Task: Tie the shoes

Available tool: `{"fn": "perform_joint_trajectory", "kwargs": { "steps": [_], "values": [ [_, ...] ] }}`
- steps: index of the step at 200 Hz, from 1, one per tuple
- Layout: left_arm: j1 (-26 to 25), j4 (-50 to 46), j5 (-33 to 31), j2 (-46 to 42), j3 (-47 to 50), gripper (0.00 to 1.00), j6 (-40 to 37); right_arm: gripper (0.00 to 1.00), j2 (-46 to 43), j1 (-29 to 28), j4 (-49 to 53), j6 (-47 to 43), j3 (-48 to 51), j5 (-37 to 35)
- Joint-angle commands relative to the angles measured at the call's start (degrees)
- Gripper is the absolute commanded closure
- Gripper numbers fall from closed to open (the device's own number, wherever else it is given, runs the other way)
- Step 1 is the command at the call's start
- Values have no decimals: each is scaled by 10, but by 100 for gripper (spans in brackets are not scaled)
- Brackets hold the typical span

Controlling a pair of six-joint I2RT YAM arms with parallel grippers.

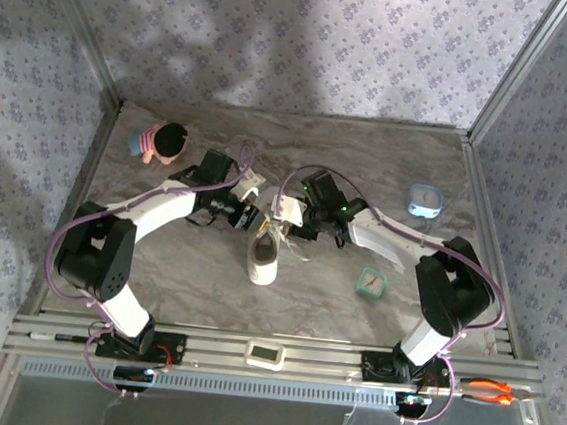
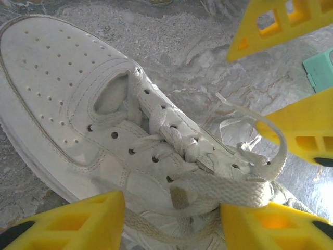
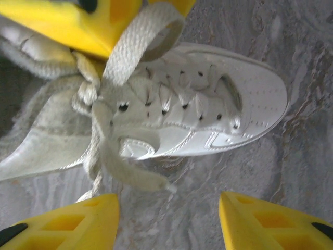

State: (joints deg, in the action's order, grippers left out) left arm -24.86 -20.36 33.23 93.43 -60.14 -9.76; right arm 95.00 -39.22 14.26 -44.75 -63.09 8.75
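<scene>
Laces (image 2: 218,190) first: a flat white loop of them lies between the fingers of my left gripper (image 2: 171,211). It rests against one finger (image 2: 270,226) and stays clear of the other, so those jaws stand partly apart, clamped on nothing. The white sneaker (image 2: 62,94) sits on its sole just beyond that gripper's tips, with its perforated toe farthest from them and its eyelets running back toward the fingers.

My right gripper (image 3: 169,208) faces the sneaker from the other side. Its jaws are wide, with bare table between them, and the sneaker lies just ahead of its tips. From above, both grippers meet nearly tip to tip over the ankle end, and the toe points away from my bases.

The table (image 1: 186,284) is grey-brown marbled, and the walls are covered in pale cloth with a small flower print. A doll (image 1: 160,141) lies well behind my left gripper. A blue round thing (image 1: 425,199) and a small teal clock (image 1: 370,282) sit out beyond my right arm. On the near rail are a small white device (image 1: 267,354) and orange-handled pliers (image 1: 492,391).
</scene>
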Motion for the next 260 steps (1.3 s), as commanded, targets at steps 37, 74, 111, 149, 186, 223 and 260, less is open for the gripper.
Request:
{"fn": "perform_joint_trajectory", "kwargs": {
  "steps": [37, 74, 111, 149, 186, 223, 260],
  "values": [
    [8, -49, 33, 23, -25, 49, 2, 50, 60, -16, -27, -49, -48, -11],
    [10, -53, 32, 27, -24, 49, 2, 99, 58, -18, -26, -41, -65, -14],
    [11, -59, 24, 32, -24, 49, 2, 100, 22, -16, -13, -34, -33, -35],
    [11, -57, 20, 34, -18, 49, 7, 100, 3, 0, 1, -11, -25, -43],
    [11, -57, 18, 35, -14, 50, 8, 100, -7, 6, 4, 1, -18, -32],
    [15, -42, 26, 17, -4, 49, 9, 64, -36, 0, -34, -18, 24, -24],
    [19, -45, 37, 22, -9, 49, 11, 50, -31, -21, -57, -69, 24, -62]
  ]
}}
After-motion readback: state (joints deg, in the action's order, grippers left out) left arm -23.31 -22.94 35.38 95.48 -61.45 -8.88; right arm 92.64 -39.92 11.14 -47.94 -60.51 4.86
